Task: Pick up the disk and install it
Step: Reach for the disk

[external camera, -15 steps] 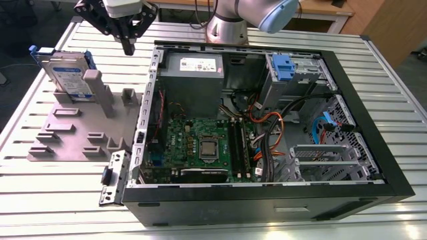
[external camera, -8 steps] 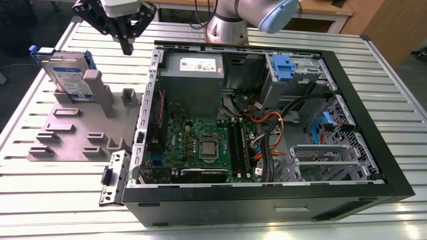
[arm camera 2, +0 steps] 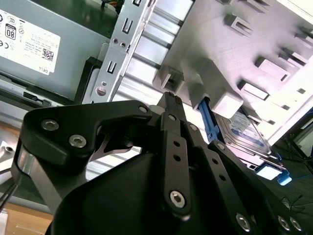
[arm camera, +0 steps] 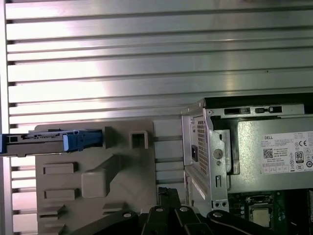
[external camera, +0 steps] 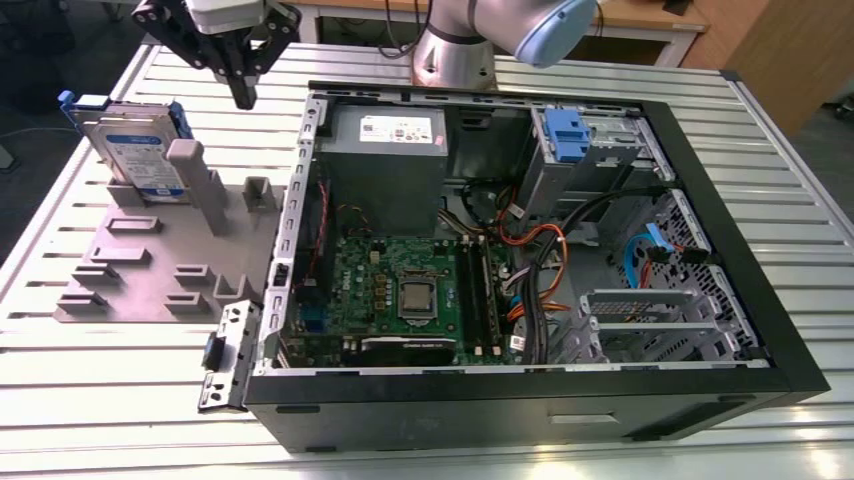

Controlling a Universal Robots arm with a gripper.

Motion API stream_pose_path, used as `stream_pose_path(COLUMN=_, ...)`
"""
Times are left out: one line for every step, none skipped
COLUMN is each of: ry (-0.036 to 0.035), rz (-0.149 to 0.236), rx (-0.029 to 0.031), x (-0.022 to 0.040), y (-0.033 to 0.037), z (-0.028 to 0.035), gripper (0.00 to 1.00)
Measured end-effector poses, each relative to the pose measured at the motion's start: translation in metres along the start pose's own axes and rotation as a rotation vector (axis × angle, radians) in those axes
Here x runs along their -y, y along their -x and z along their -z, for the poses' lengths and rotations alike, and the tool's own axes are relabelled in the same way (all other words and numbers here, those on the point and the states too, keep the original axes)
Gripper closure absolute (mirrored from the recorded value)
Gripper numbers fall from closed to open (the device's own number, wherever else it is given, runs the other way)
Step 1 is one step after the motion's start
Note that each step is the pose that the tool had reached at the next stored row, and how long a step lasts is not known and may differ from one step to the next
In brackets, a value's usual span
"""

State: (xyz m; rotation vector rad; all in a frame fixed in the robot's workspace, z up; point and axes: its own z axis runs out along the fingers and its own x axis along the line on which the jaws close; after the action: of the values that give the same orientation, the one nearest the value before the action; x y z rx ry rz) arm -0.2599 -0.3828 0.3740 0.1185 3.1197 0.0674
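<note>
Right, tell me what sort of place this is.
Most likely a robotics lab bench for computer assembly: an opened desktop computer case lies on a ribbed aluminium table, a grey fixture plate beside it holds the hard disk on edge, and a robot arm stands behind the case.

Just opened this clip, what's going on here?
A single robot arm is working beside an open desktop computer case that lies on a slatted metal table. Its gripper hangs shut and empty over the strip between the case and a grey holder fixture. The disk stands on edge in that fixture, untouched, to the exterior view's left of the gripper. It has not been picked up or installed yet.
</note>
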Motion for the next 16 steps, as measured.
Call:
stream_pose_path(ry=0.0, rz=0.0, rx=0.0, x=0.0, y=-0.0007, z=-0.0001, gripper=0.89)
stream_pose_path(ry=0.0001, rz=0.0, rx=0.0, x=-0.0001, y=-0.0014, z=-0.0002, gripper=0.89)
stream_pose_path(ry=-0.0001, rz=0.0, rx=-0.0001, x=0.0, y=-0.0022, z=-0.0002, gripper=0.89)
stream_pose_path(ry=0.0, rz=0.0, rx=-0.0001, x=0.0, y=-0.0029, z=-0.0003, gripper=0.89)
stream_pose_path(ry=0.0, rz=0.0, rx=-0.0001, x=-0.0001, y=-0.0035, z=-0.0004, gripper=0.89)
stream_pose_path(ry=0.0, rz=0.0, rx=-0.0001, x=-0.0001, y=-0.0041, z=-0.0005, gripper=0.89)
stream_pose_path(ry=-0.0001, rz=0.0, rx=-0.0002, x=-0.0001, y=-0.0047, z=-0.0006, gripper=0.89)
stream_pose_path(ry=0.0, rz=0.0, rx=-0.0002, x=-0.0001, y=-0.0053, z=-0.0006, gripper=0.89)
stream_pose_path(ry=0.0, rz=0.0, rx=-0.0002, x=-0.0001, y=-0.0059, z=-0.0008, gripper=0.89)
stream_pose_path(ry=0.0001, rz=0.0, rx=-0.0002, x=-0.0001, y=-0.0065, z=-0.0009, gripper=0.89)
stream_pose_path(ry=0.0, rz=0.0, rx=-0.0002, x=-0.0001, y=-0.007, z=-0.0009, gripper=0.89)
stream_pose_path(ry=0.0, rz=0.0, rx=-0.0003, x=-0.0001, y=-0.0075, z=-0.001, gripper=0.89)
stream_pose_path(ry=0.0, rz=0.0, rx=-0.0003, x=-0.0001, y=-0.008, z=-0.0011, gripper=0.89)
stream_pose_path(ry=0.0, rz=0.0, rx=-0.0003, x=-0.0001, y=-0.0085, z=-0.0012, gripper=0.89)
stream_pose_path(ry=-0.0001, rz=0.0, rx=-0.0004, x=-0.0001, y=-0.009, z=-0.0012, gripper=0.89)
stream_pose_path(ry=-0.0001, rz=0.0, rx=-0.0004, x=-0.0001, y=-0.0095, z=-0.0013, gripper=0.89)
